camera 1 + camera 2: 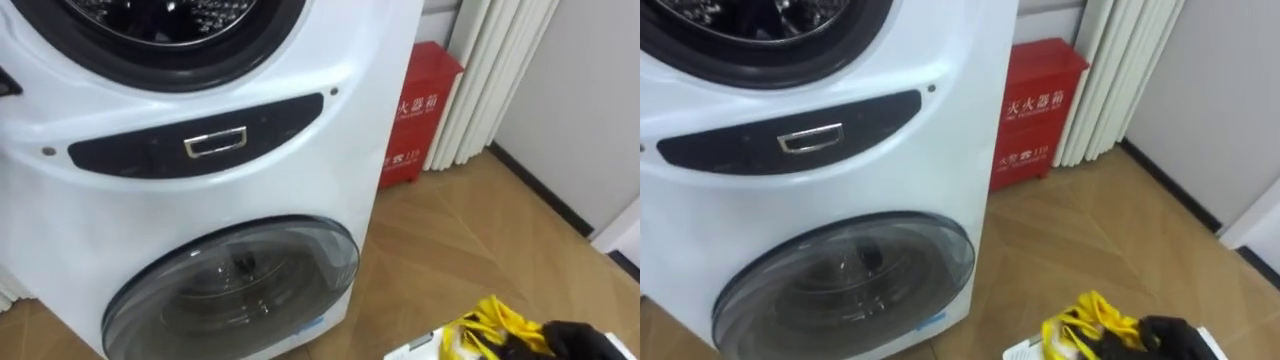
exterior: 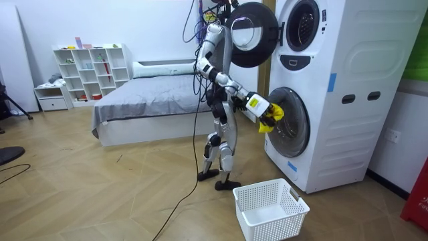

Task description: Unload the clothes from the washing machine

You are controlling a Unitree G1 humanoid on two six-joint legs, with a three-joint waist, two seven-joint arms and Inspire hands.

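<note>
A stacked white washing machine (image 1: pixel 330 190) stands right in front of me. Its upper round door (image 2: pixel 249 33) is swung open and the drum opening (image 1: pixel 180 30) shows at the top of the eye views. The lower glass door (image 1: pixel 235 285) is closed. My right hand (image 1: pixel 575 340) is low at the right, fingers curled on a bunched yellow cloth (image 1: pixel 490 322). In the room view the yellow cloth (image 2: pixel 269 118) hangs before the lower door (image 2: pixel 291 127). My left hand (image 2: pixel 224 9) is pointing mostly down.
A white laundry basket (image 2: pixel 271 207) sits on the wooden floor by my feet. A red box (image 1: pixel 420 110) and a pale curtain (image 1: pixel 490 70) stand to the right of the machine. Behind me are a bed (image 2: pixel 147 100) and a white shelf (image 2: pixel 90 70).
</note>
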